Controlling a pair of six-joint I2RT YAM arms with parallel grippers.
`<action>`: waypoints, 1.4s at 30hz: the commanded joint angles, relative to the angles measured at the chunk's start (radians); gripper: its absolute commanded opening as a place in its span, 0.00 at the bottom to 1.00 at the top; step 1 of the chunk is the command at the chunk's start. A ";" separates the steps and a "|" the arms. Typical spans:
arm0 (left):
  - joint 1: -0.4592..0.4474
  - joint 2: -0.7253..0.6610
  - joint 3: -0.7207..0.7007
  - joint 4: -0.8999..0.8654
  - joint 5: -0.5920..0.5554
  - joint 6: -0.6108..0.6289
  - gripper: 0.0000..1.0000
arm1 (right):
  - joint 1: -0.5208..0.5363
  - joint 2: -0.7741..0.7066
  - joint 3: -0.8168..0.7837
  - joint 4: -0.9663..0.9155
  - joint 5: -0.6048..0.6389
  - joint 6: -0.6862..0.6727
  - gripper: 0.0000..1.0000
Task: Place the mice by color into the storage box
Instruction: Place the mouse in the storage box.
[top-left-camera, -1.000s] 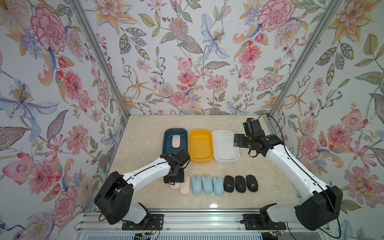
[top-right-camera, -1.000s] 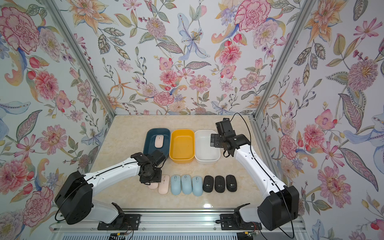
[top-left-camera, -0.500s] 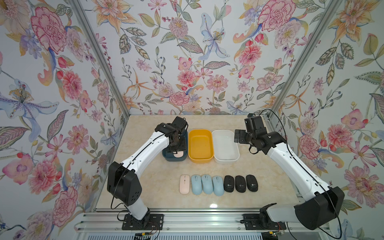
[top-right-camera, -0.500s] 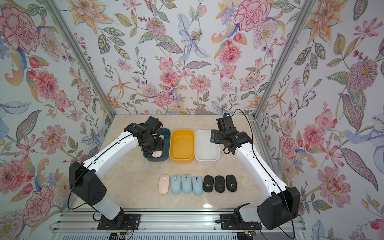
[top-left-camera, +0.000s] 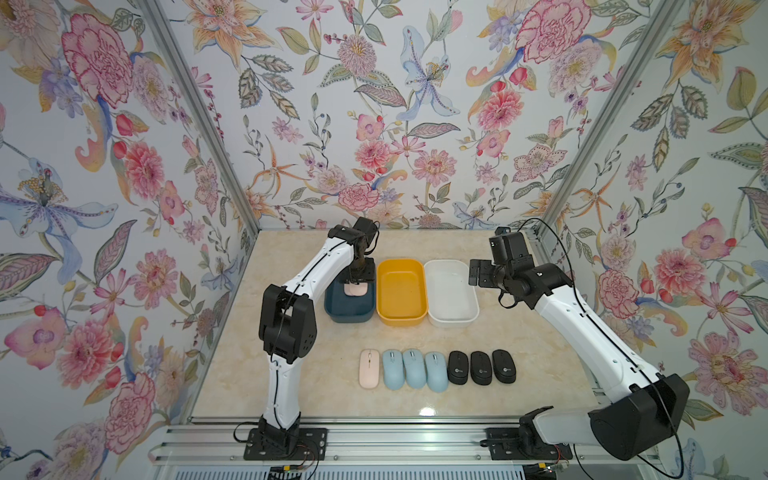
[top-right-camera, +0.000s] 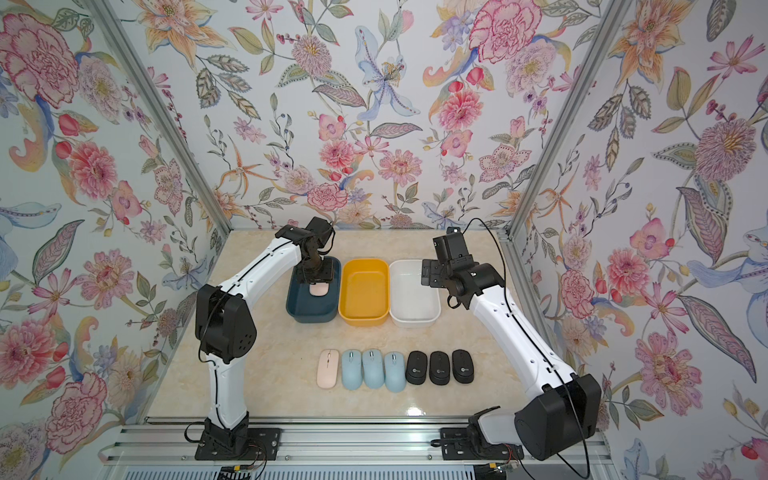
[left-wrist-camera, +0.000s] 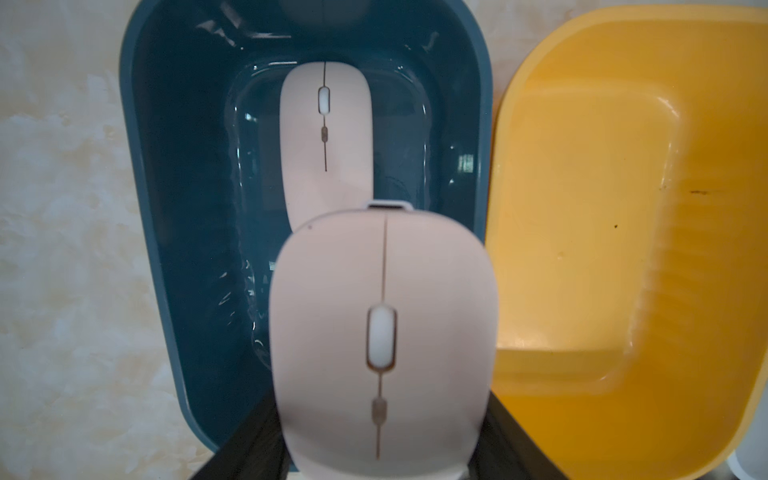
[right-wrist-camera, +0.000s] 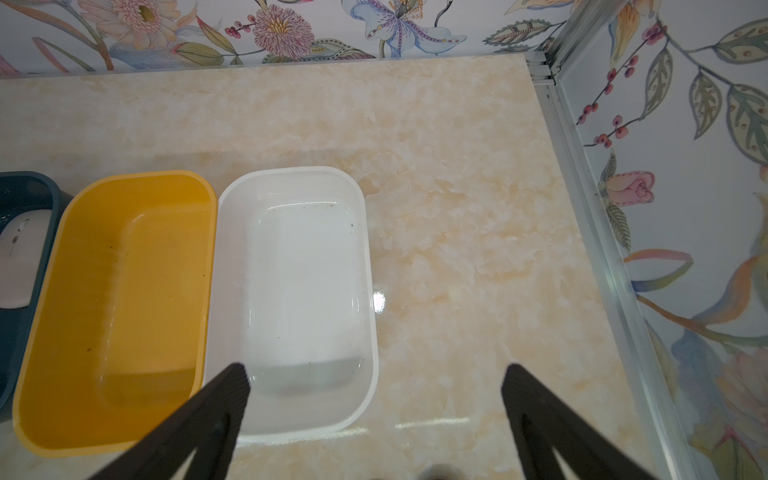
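- Pink mouse (left-wrist-camera: 382, 332) is pinched by its sides in the left claw (top-left-camera: 360, 277), whose jaws are a bit over half open on it.
- It hangs over the dark blue box (top-left-camera: 349, 316), level, above the open floor in front of a second pink mouse (left-wrist-camera: 326, 137) already lying flat inside.
- One more pink mouse (top-left-camera: 369, 368) lies on the desk (top-left-camera: 324, 374), at the end of a row with three blue mice (top-left-camera: 414, 368) and three black mice (top-left-camera: 481, 367). All of them touch or nearly touch their neighbours.
- Yellow box (top-left-camera: 402, 291) and white box (top-left-camera: 452, 291) are both empty and stand side by side next to the blue one.
- Right claw (right-wrist-camera: 375, 370) is spread wide, holds nothing and hovers near the white box, well clear of the left arm.
- Step in hand, as I judge it: setting this mouse down with its match.
- To do it well, lower straight down until the mouse is close to the box floor before letting go. A drop from this height could make it bounce or knock the other mouse.
- In the wrist view the held mouse sits toward the wall shared with the yellow box, so a slight shift away from that rim seems wise.
- Room must be left for the third pink mouse, so place this one beside the first, or partly over its tail end.
- Open only a little, then lift vertically so the fingers do not drag it.
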 joint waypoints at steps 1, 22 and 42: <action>0.019 0.059 0.048 -0.028 0.003 0.040 0.60 | 0.003 -0.033 -0.011 -0.026 0.027 -0.013 0.99; 0.045 0.220 0.076 0.011 0.016 0.078 0.62 | 0.003 -0.046 -0.040 -0.029 0.033 -0.004 0.99; 0.046 0.251 0.094 0.028 0.035 0.087 0.77 | 0.003 -0.031 -0.043 -0.013 0.037 -0.010 0.99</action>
